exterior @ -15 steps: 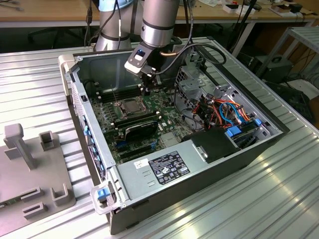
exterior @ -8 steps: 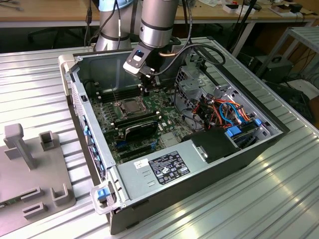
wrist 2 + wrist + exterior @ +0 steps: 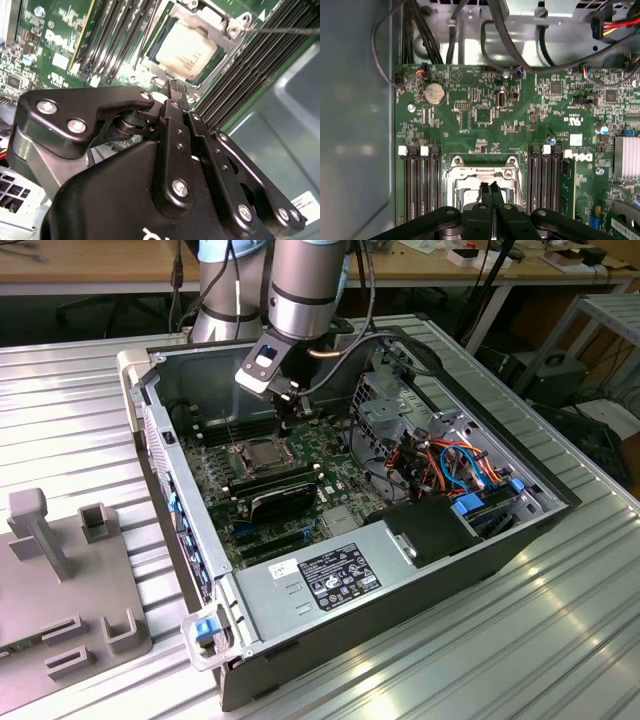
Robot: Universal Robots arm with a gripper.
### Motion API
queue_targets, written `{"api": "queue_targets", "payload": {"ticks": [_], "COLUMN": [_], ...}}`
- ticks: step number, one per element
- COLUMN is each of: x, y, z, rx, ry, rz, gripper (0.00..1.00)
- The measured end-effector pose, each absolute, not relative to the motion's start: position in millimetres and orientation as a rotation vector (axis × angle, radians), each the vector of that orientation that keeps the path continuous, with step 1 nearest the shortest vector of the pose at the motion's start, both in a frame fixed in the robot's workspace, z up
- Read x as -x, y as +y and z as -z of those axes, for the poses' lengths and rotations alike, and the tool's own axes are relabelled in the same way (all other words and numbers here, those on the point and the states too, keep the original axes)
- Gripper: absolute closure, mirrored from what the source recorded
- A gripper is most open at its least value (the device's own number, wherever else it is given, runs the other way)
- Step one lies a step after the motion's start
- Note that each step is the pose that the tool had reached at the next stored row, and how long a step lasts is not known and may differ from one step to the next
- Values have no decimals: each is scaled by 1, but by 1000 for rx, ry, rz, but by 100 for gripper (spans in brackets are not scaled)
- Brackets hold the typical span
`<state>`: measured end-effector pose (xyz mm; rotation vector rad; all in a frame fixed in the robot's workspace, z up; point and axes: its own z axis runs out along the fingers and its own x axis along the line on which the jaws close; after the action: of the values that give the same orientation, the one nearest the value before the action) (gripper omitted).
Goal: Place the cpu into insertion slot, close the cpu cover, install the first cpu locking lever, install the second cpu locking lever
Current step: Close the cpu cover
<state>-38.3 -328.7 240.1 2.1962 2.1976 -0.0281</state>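
Note:
The cpu [image 3: 187,50] lies with its silvery top up in the insertion slot [image 3: 257,456] on the green board. The cpu cover [image 3: 227,27], a metal frame, lies down around it, and the chip shows through its window. My gripper [image 3: 176,92] hangs just above the far edge of the cover [image 3: 482,172], fingers pressed together with nothing between them. A thin locking lever [image 3: 280,30] sticks out from one corner of the socket, and in the exterior view a thin lever [image 3: 232,435] stands up beside the slot.
Long black memory slots [image 3: 417,182] flank the socket on both sides. A black fan shroud [image 3: 283,495] and a power supply [image 3: 330,575] sit nearer the front of the open case. Bundled cables [image 3: 455,465] and drive bays fill the exterior view's right side.

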Motion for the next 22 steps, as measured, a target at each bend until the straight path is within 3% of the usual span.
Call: {"api": "queue_targets", "payload": {"ticks": [22], "x": [79], "y": [-329], "z": [-223], "rx": [-2196], "ry": [2198], "rz": [28], "gripper": [89]}}
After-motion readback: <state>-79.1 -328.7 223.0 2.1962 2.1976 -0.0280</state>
